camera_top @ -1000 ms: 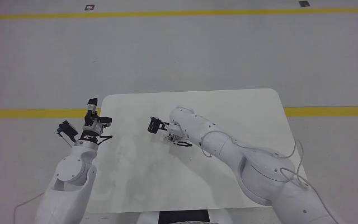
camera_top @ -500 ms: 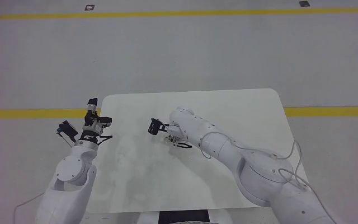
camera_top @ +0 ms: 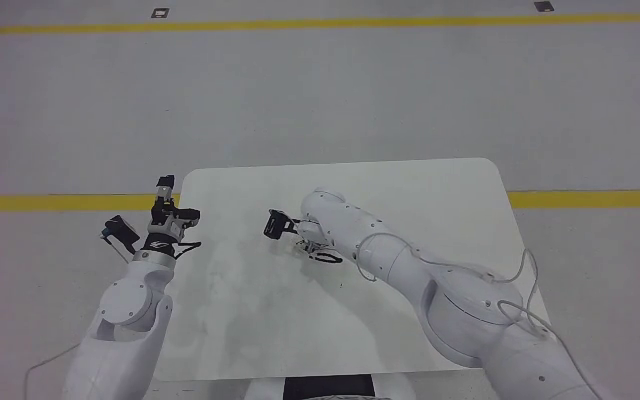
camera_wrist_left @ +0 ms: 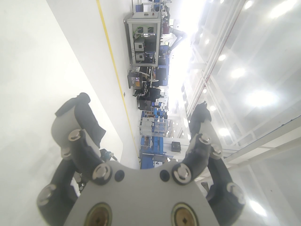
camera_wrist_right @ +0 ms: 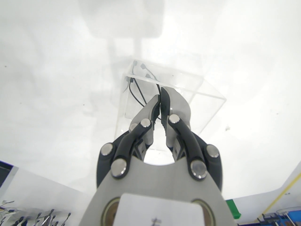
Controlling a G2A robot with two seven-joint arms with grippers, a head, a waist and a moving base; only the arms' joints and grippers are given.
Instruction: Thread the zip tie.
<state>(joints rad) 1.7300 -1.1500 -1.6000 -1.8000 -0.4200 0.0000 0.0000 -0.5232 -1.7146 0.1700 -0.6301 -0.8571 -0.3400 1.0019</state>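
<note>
While pinched between the pressed-together fingertips of the right gripper (camera_wrist_right: 160,97), looks like a thin black strand with a small blocky head at the free end: the zip tie (camera_wrist_right: 148,74). Sits inside a clear box (camera_wrist_right: 200,109) with straight walls, open toward the gripper, fingertips dipped into it. Shares the box with other black ties (camera_wrist_right: 137,88) of the same kind, heads bunched near one corner. From the top view, lies near the middle of the table (camera_top: 440,190), under the right wrist.

Over at the table's left edge, left gripper (camera_wrist_left: 140,102) spread wide with nothing between the fingers, well apart from the box.

White table top with rounded corners, faintly mottled. Pale grey floor (camera_top: 320,90) all around, crossed by yellow lines (camera_top: 570,199). Beyond, in the left wrist view, a metal-framed cabinet (camera_wrist_left: 143,36), blue racks and rows of bright ceiling lights.

Cannot tell how far the strand runs between the pads, nor how many ties stand in the box. Box barely traceable from above, mostly covered by the right arm. Past the table edge, small dark pieces (camera_wrist_right: 37,218) too blurred to name
</note>
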